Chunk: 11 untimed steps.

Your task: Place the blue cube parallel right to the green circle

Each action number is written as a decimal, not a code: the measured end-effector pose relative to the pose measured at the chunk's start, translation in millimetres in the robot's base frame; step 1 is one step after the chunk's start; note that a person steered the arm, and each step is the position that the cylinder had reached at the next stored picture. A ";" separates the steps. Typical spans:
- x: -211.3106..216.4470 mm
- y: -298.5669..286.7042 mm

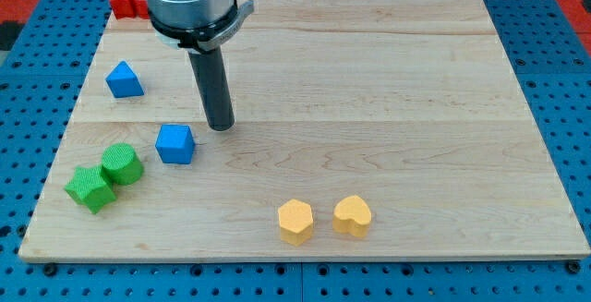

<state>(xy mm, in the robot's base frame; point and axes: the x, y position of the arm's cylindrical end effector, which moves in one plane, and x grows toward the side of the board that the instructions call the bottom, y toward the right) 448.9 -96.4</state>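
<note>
On the light wooden board, over toward the view's left, the dark rod of the arm comes straight down and its tip sits on the wood just up and to the right of the blue cube. Looks like a small gap between them, not quite touching as far as I can see. No jaws on this thing at all, just the plain rod, so it's got hold of nothing. The blue cube sits to the upper right of the green round cylinder block, near it but apart, and a bit higher in the view than the cylinder. Pressed up against the cylinder's lower left is a green star-ish block; those two look like they're touching. Further up the left side there's a blue triangular block, well apart from the cube. Way at the top left corner a red block pokes out beside the arm's grey housing, shape hard to tell since it's partly hidden. Down near the bottom edge, around the middle, two yellow blocks sit side by side: a yellow hexagon-looking one and a yellow heart-shaped one, close but with a sliver of board between them.
</note>
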 end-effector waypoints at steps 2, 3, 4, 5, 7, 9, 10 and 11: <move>0.0 -89.5; 19.1 -107.8; 34.5 -60.6; 34.5 -23.1; 3.0 -19.1; 9.2 38.0; 34.5 40.2; 49.2 37.6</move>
